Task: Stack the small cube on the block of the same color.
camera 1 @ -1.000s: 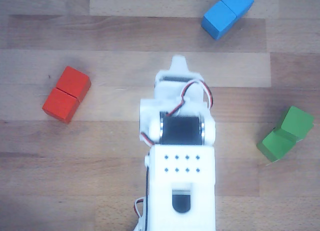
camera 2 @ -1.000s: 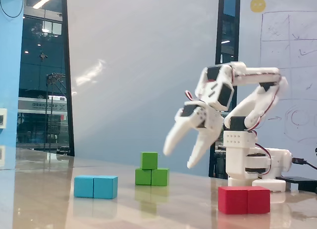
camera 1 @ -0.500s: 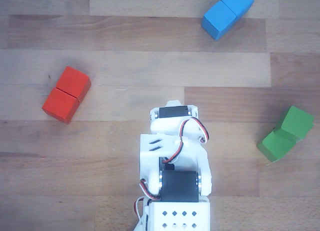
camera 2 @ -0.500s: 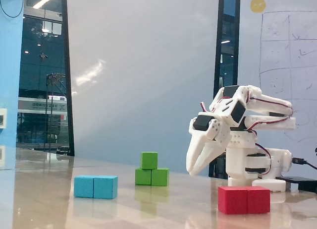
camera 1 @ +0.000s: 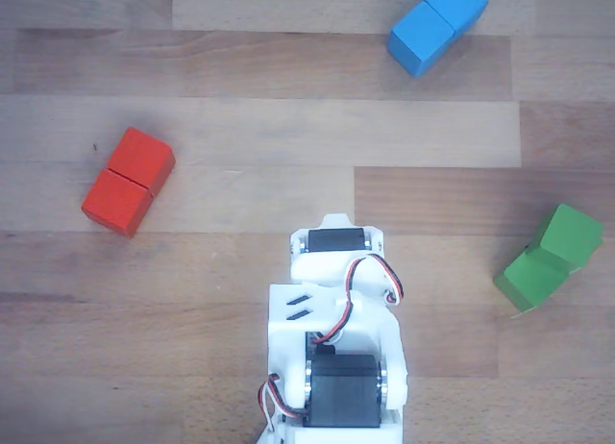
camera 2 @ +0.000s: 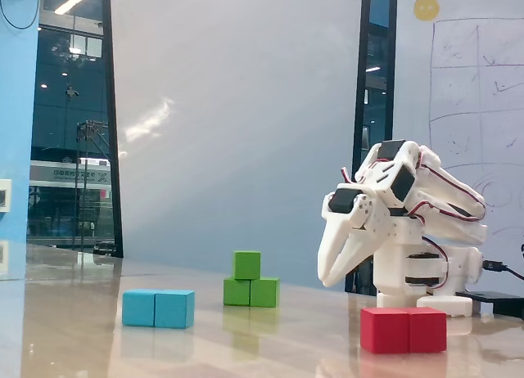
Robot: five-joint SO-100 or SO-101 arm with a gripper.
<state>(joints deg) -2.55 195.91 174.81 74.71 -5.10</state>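
Fixed view: the small green cube [camera 2: 246, 264] is sitting on top of the green oblong block [camera 2: 251, 292], toward its left half as this view shows it, with its left face set in a little from the block's left face. The stack is standing on the wooden table [camera 2: 270, 345], behind and to the right of the blue oblong block [camera 2: 159, 308] and well apart from the red oblong block [camera 2: 404, 330] in the foreground.

Other view, from above: the small green cube [camera 1: 572, 235] is covering the upper-right end of the green oblong block [camera 1: 525, 279], near the right edge of the table [camera 1: 240, 79]. The red oblong block [camera 1: 128, 182] is lying at the left and the blue oblong block [camera 1: 437, 26] at the top.

The gripper [camera 2: 337, 275] is hanging folded close in front of the arm's base [camera 2: 426, 280], fingertips pointing down above the table and well apart from the stack. Its fingers are lying close together with only a narrow gap showing, and nothing is sitting between them.

Judged from this arrangement, the stacking itself is looking complete: cube on matching block, released and standing unaided. Nothing appears to be left except the arm settling into a rest pose.
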